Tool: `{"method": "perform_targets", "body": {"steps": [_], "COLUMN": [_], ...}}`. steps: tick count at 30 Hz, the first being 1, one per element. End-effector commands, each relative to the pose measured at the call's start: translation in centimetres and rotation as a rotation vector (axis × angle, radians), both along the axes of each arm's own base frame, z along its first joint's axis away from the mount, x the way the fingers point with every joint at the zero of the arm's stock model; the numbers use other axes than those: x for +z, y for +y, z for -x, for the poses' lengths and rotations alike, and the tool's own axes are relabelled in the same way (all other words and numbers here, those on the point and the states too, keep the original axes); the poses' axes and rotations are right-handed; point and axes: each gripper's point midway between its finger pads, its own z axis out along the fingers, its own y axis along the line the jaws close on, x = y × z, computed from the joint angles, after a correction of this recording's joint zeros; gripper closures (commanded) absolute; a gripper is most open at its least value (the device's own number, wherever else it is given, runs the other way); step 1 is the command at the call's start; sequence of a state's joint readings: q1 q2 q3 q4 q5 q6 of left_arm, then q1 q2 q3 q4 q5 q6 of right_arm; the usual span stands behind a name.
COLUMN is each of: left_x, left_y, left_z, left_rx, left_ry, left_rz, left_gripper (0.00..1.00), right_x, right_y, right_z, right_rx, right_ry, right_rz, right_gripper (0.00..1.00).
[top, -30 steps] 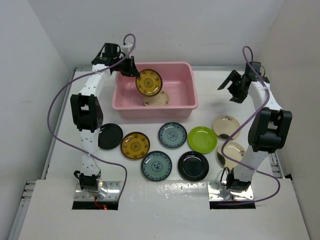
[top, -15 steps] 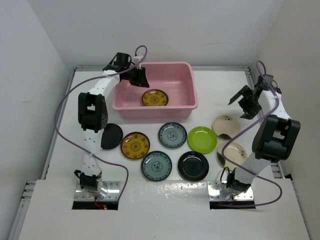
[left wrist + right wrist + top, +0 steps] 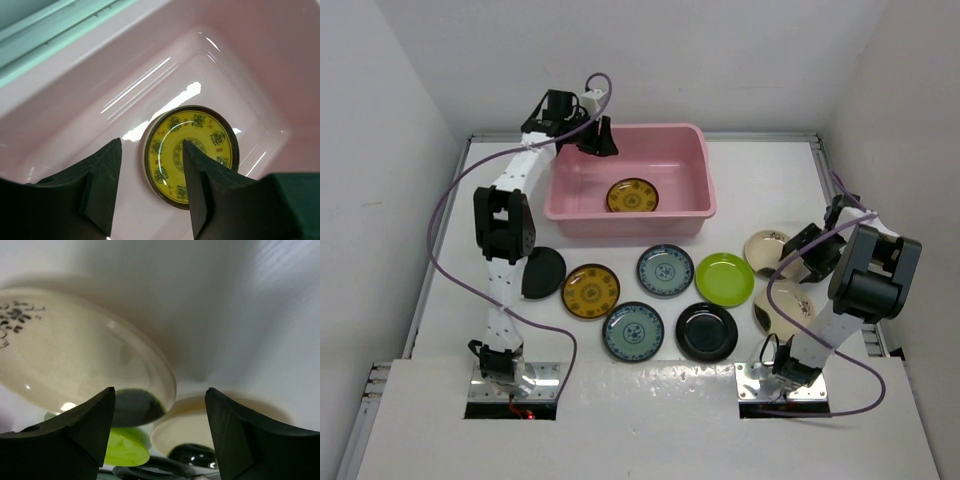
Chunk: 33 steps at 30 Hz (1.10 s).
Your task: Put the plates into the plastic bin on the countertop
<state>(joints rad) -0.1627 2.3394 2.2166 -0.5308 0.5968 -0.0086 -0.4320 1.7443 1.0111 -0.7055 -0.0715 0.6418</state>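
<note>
Left claw (image 3: 599,139) hangs above back-left of large pink rectangular plastic bin (image 3: 630,214), jaws spread, empty. Yellow-brown patterned round saucer (image 3: 632,195) lies on top of a cream one in bin. Right claw (image 3: 802,252) sits low on white surface (image 3: 760,180) beside cream round saucer (image 3: 75,355) — wide, probably to straddle rim.

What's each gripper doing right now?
Left gripper: open, empty, over the yellow plate in the bin.
Right gripper: open, empty, beside a cream plate.

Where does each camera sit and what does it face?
Top external: above and behind, looking down on the countertop; both arms show.
Left wrist: above the pink bin, facing down at a yellow plate; own fingers show.
Right wrist: low beside a cream plate; own fingers show.
Shared: top and left wrist both see that plate.
</note>
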Motion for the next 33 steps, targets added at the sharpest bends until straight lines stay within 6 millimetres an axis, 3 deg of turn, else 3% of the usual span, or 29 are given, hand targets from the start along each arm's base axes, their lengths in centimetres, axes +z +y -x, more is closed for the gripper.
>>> {"method": "perform_targets", "body": {"steps": [1, 5, 7, 11, 13, 16, 19, 20, 21, 22, 23, 24, 26, 27, 29, 30, 31, 32, 33], "left_x": [5.8, 7.5, 9.1, 9.6, 10.2, 10.7, 11.2, 12.3, 13.0, 13.1, 13.1, 13.7, 13.8, 13.8, 14.0, 13.9, 13.8, 13.8, 12.5], "left_y": [2.7, 4.1, 5.7, 9.2, 9.7, 11.3, 11.4, 12.1, 12.1, 13.1, 13.5, 13.9, 15.7, 16.2, 17.9, 17.8, 19.2, 19.8, 20.3], "left_z": [-1.2, -1.2, -1.3, -1.5, -1.4, -1.6, -1.5, -1.5, -1.7, -1.7, -1.7, -1.5, -1.6, -1.6, -1.4, -1.2, -0.8, -0.6, -0.4], "left_rx": [0.061, 0.091, 0.12, 0.189, 0.198, 0.225, 0.207, 0.218, 0.215, 0.223, 0.216, 0.216, 0.252, 0.261, 0.296, 0.296, 0.32, 0.329, 0.333], "left_ry": [-0.137, -0.182, -0.209, -0.206, -0.217, -0.231, -0.265, -0.285, -0.312, -0.312, -0.317, -0.328, -0.32, -0.32, -0.313, -0.308, -0.3, -0.298, -0.266], "left_rz": [-0.009, -0.037, -0.035, -0.039, -0.039, -0.052, -0.079, -0.079, -0.083, -0.078, -0.08, -0.075, -0.072, -0.073, -0.068, -0.068, -0.072, -0.073, -0.07], "left_gripper": [0.45, 0.43, 0.43, 0.43, 0.43, 0.43, 0.43, 0.43, 0.4, 0.39, 0.38, 0.37, 0.37, 0.37, 0.37, 0.37, 0.37, 0.37, 0.37], "right_x": [-1.4, -1.9, -2.0, -2.0, -1.1, 1.1, 5.6, 9.3, 10.3, 12.2, 15.3, 16.4, 19.8, 22.3, 24.7, 27.0, 28.7, 29.3, 31.4], "right_y": [-0.5, -0.8, -1.2, -2.0, -2.5, -3.1, -3.2, -2.2, -3.5, -3.5, -0.9, -1.9, 0.4, 0.9, 1.5, 3.6, 4.7, 4.6, 6.7], "right_z": [-1.1, -2.4, -3.0, -3.8, -5.1, -8.2, -12.2, -14.5, -14.9, -15.9, -17.2, -17.3, -18.7, -19.2, -20.1, -20.9, -21.3, -21.5, -22.2], "right_rx": [0.004, 0.001, -0.009, -0.021, -0.003, -0.013, -0.065, -0.041, -0.129, -0.201, -0.21, -0.264, -0.299, -0.318, -0.333, -0.304, -0.265, -0.252, -0.208], "right_ry": [-0.047, -0.094, -0.119, -0.135, -0.158, -0.231, -0.373, -0.469, -0.466, -0.515, -0.603, -0.627, -0.724, -0.783, -0.862, -0.936, -0.983, -0.999, -1.066], "right_rz": [-0.013, -0.027, -0.027, -0.02, -0.008, 0.021, 0.081, 0.119, 0.217, 0.246, 0.255, 0.352, 0.42, 0.465, 0.494, 0.481, 0.497, 0.512, 0.493], "right_gripper": [0.29, 0.42, 0.6, 0.89, 1.0, 1.0, 1.0, 1.0, 1.0, 1.0, 1.0, 1.0, 1.0, 1.0, 1.0, 1.0, 1.0, 1.0, 1.0]}}
